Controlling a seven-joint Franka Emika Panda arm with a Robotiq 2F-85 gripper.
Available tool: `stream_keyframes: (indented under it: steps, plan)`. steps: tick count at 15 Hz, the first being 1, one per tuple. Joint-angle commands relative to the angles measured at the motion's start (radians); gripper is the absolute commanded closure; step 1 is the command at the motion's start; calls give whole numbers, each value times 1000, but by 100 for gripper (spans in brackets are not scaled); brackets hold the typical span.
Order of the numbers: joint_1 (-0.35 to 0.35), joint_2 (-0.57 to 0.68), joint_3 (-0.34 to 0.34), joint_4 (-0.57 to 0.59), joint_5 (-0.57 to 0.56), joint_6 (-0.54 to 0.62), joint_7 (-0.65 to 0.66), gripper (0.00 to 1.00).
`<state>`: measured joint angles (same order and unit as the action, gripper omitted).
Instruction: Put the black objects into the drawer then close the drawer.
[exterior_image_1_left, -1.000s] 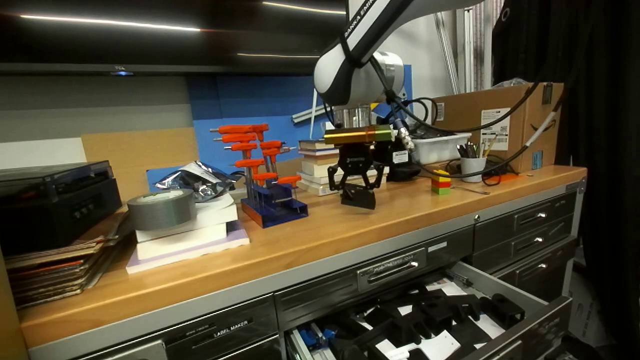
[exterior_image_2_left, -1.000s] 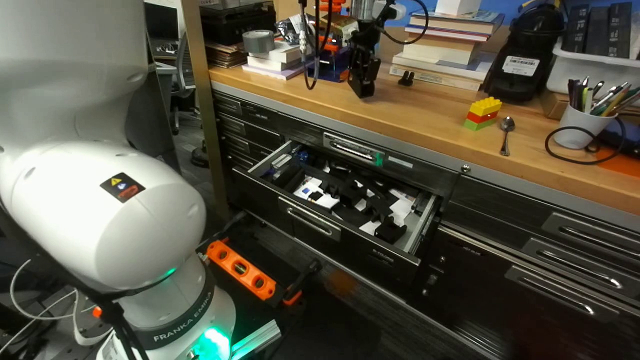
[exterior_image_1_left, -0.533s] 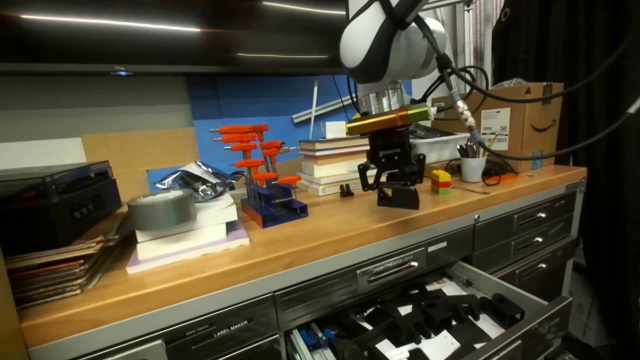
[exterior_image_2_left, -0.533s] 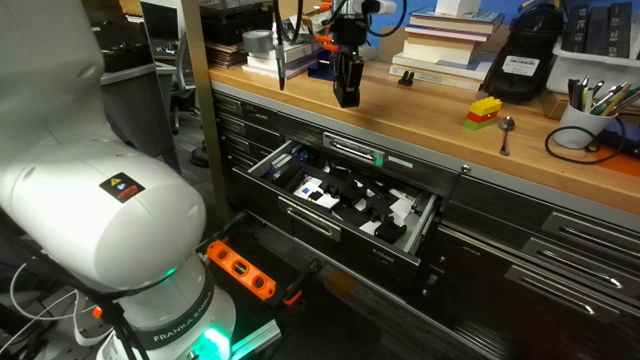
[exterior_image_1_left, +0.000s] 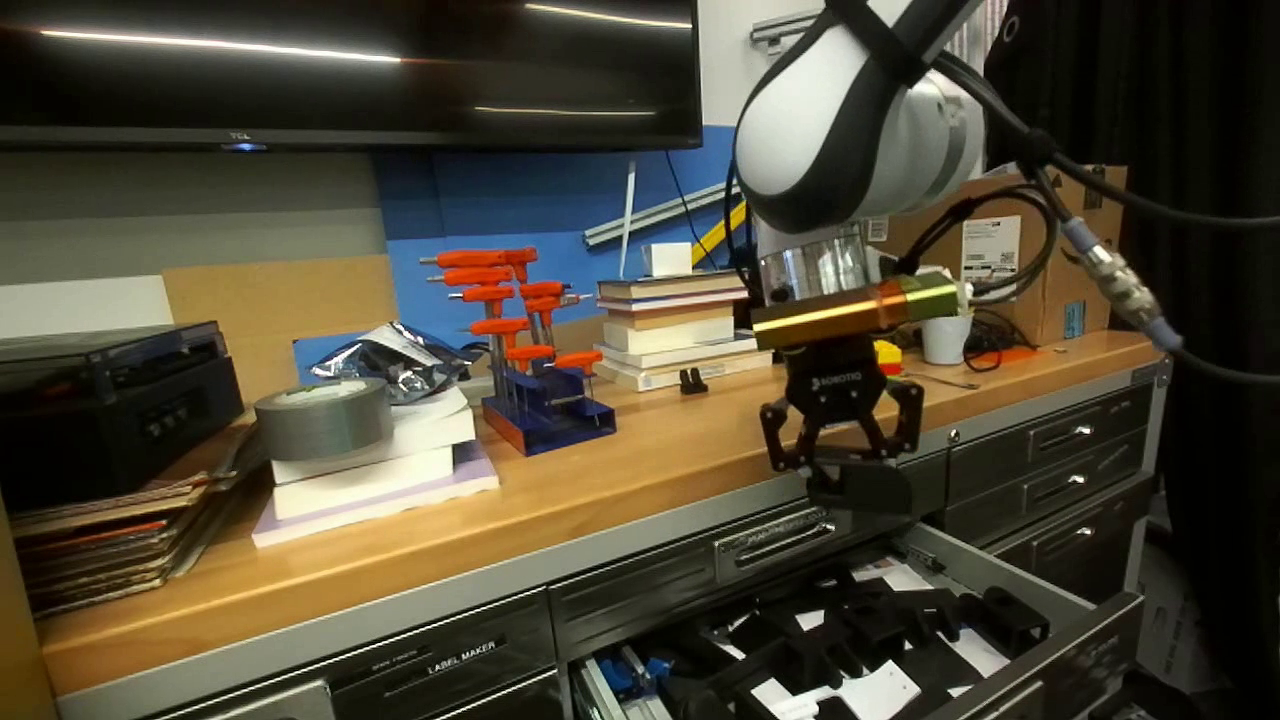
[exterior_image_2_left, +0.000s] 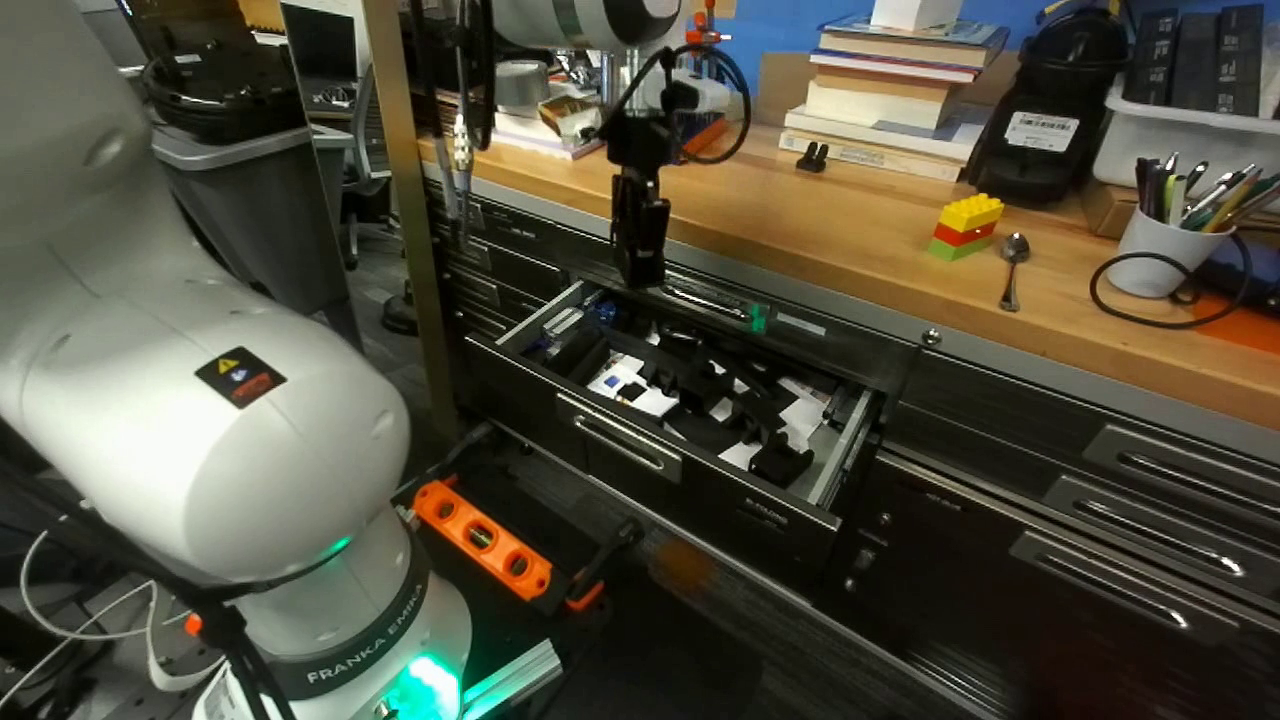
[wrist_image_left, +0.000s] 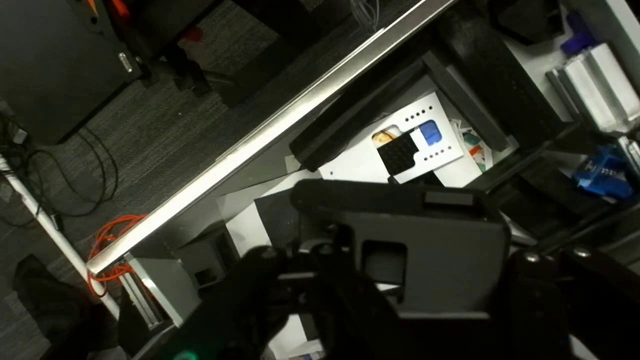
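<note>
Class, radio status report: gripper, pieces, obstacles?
Gripper shut on larger black piece, over open drawer. Parts inside may crowd it. Smaller black piece on bench.

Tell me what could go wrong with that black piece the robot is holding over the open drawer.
Held in the air, the black piece could slip from the gripper. The drawer is crowded with black parts, so it might perch on top and block closing. And the small black object by the books could be forgotten if the drawer is shut too soon.
</note>
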<state>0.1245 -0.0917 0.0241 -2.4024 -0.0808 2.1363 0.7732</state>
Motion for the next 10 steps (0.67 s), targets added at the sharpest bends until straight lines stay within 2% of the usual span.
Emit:
stream_keyframes:
  steps: [1,5,10]
  plan:
    - [-33,-6,20,-128,-10,164,-99,76]
    - [-58,69,5,-204,21,342,-255,76]
    - [-93,189,-18,-220,16,478,-436,76]
